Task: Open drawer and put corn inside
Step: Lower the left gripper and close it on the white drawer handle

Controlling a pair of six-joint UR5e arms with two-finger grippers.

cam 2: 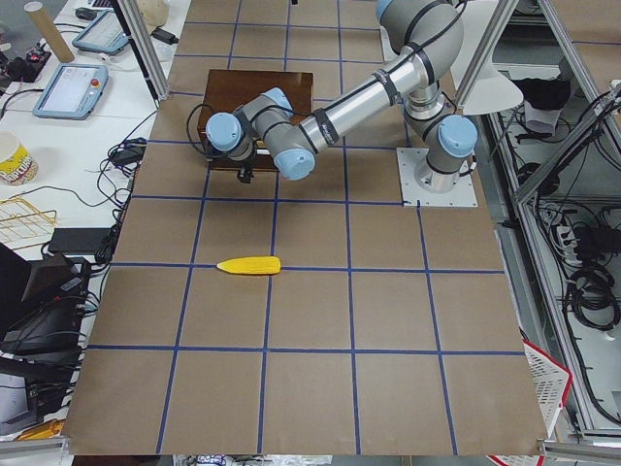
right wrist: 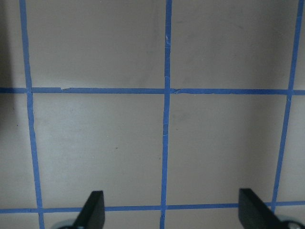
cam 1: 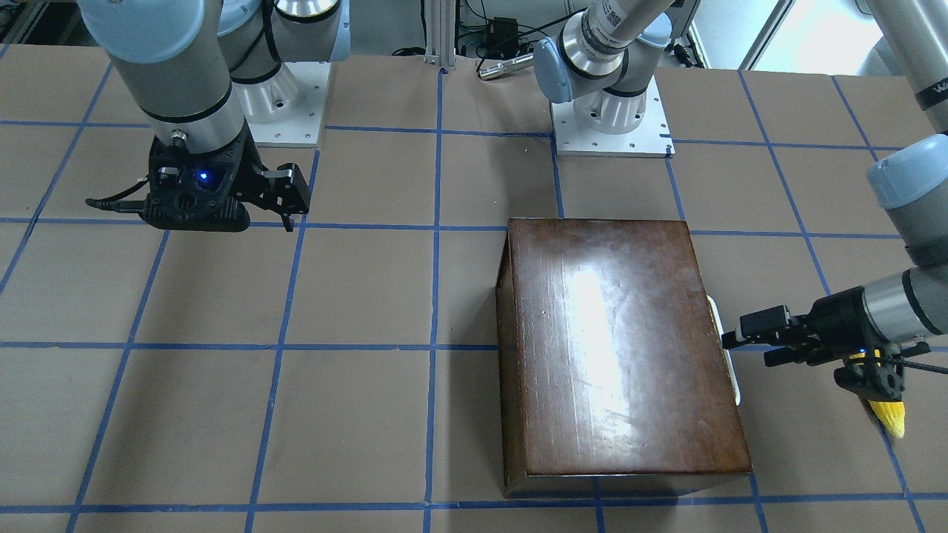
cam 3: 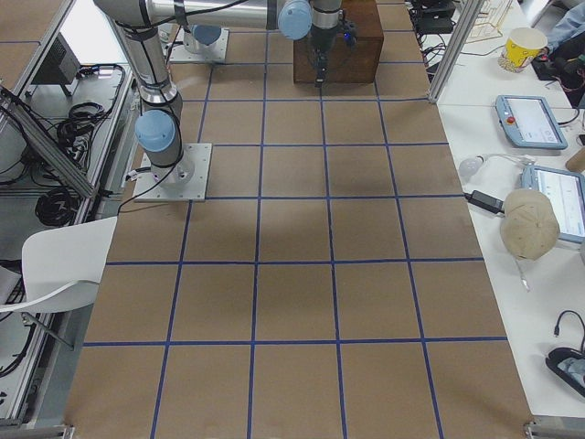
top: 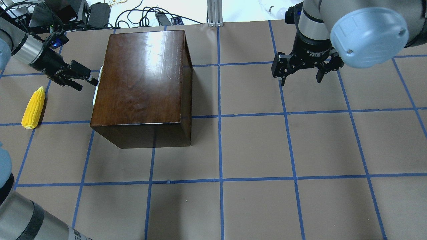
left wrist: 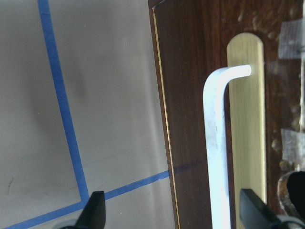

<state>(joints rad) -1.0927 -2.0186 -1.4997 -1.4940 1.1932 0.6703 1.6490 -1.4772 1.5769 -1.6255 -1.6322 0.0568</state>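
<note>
The glossy dark-brown box point(top: 143, 80) stands left of centre, also shown in the front view point(cam 1: 622, 348). Its drawer is shut; the dark front panel point(left wrist: 190, 95) with the whitish handle point(left wrist: 217, 143) fills the right half of the left wrist view, and the handle edge shows in the overhead view point(top: 96, 90). My left gripper point(top: 80, 78) is open, level with the handle and just short of it, its fingertips point(left wrist: 95, 212) on either side of it. The yellow corn point(top: 34, 107) lies on the table left of the box and of the left gripper's fingertips. My right gripper point(top: 302, 71) is open and empty above the table.
Brown paper with blue tape grid point(top: 253, 146) covers the table. The arm bases point(cam 1: 611, 122) stand at the robot's side. Cables and devices point(top: 100, 13) lie beyond the far edge. Side tables with tablets and a cup point(cam 3: 526, 46) flank the table.
</note>
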